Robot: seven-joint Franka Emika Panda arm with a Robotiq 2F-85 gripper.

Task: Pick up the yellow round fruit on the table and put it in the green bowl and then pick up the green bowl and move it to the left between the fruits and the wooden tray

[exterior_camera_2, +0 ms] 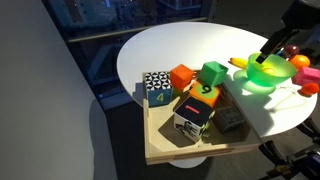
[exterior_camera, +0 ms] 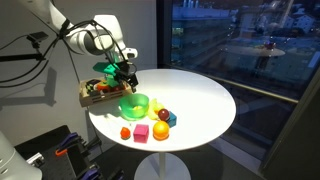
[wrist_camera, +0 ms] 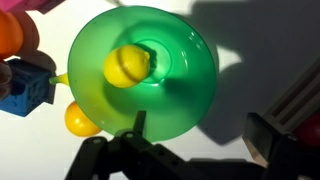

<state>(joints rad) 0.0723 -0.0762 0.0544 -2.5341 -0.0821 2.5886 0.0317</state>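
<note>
The green bowl (wrist_camera: 165,85) stands on the white table, and a yellow round fruit (wrist_camera: 127,65) lies inside it near the middle. The bowl also shows in both exterior views (exterior_camera: 133,103) (exterior_camera_2: 265,76). My gripper (wrist_camera: 200,135) is open and empty just above the bowl's rim. One finger is over the bowl's inner edge and the other is outside it over the table. The gripper also shows in both exterior views (exterior_camera: 124,73) (exterior_camera_2: 283,45). The wooden tray (exterior_camera: 92,98) (exterior_camera_2: 165,148) holds coloured blocks beside the bowl.
A second yellow fruit (wrist_camera: 82,118), a blue block (wrist_camera: 25,88) and an orange fruit (wrist_camera: 12,35) lie to the bowl's right. More fruits and blocks (exterior_camera: 142,131) sit near the table's front edge. A dark window wall stands behind the table.
</note>
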